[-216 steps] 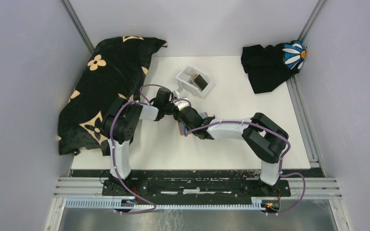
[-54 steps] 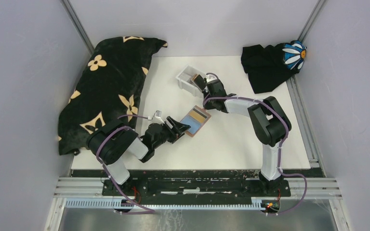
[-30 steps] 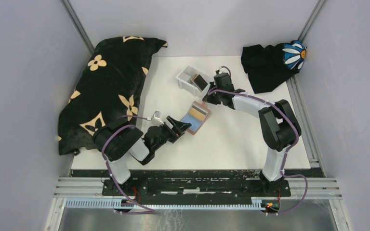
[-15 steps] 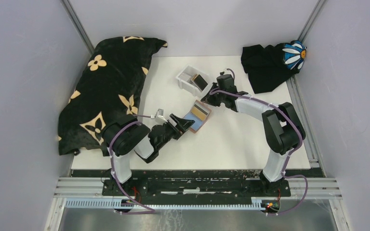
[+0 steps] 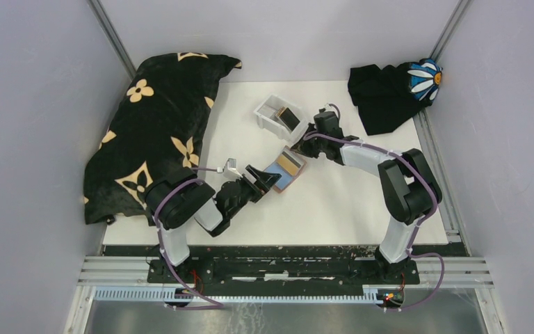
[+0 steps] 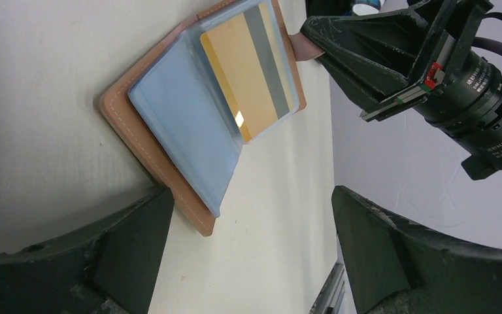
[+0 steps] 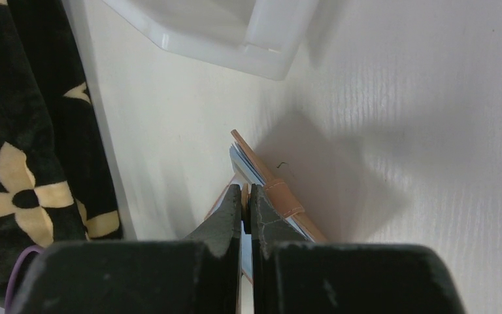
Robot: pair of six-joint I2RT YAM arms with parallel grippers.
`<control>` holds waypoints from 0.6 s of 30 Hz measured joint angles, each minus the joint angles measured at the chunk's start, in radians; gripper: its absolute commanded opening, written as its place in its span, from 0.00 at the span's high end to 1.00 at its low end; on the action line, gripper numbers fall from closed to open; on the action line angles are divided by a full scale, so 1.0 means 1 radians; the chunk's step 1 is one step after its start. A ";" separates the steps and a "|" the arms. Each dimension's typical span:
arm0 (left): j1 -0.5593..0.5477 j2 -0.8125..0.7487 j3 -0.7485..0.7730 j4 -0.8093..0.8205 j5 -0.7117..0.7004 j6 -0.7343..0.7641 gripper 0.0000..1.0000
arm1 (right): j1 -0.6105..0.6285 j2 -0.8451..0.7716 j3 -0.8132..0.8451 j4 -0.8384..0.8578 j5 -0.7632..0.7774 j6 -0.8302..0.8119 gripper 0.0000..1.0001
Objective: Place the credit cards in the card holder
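The tan leather card holder (image 5: 288, 167) lies open on the white table. A gold-yellow credit card (image 6: 242, 72) sits in its clear sleeve beside a blue-grey page (image 6: 183, 131). My left gripper (image 5: 268, 178) is open, its jaws either side of the holder's near corner (image 6: 196, 222) and not gripping it. My right gripper (image 5: 302, 144) is shut on the holder's snap strap (image 7: 284, 196) at the far edge. A dark credit card (image 5: 290, 117) lies in the white tray (image 5: 268, 111).
A black cloth with tan flowers (image 5: 160, 118) covers the table's left side. Another black cloth with a daisy print (image 5: 389, 90) lies at the back right corner. The white tray (image 7: 235, 33) stands just beyond the holder. Grey walls enclose the table.
My left gripper has risen a little and turned at the holder's near corner. My right gripper, still shut, has risen and moved to the holder's far edge.
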 measured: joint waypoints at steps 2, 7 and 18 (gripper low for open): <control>-0.004 -0.024 0.007 -0.047 -0.015 0.010 0.01 | 0.000 -0.002 -0.011 0.005 0.000 0.000 0.99; -0.014 -0.072 0.033 -0.161 -0.050 0.051 0.01 | 0.000 -0.013 -0.038 0.012 0.002 0.000 0.99; -0.045 -0.127 0.072 -0.288 -0.113 0.108 0.01 | 0.001 -0.033 -0.068 0.026 0.005 0.000 0.99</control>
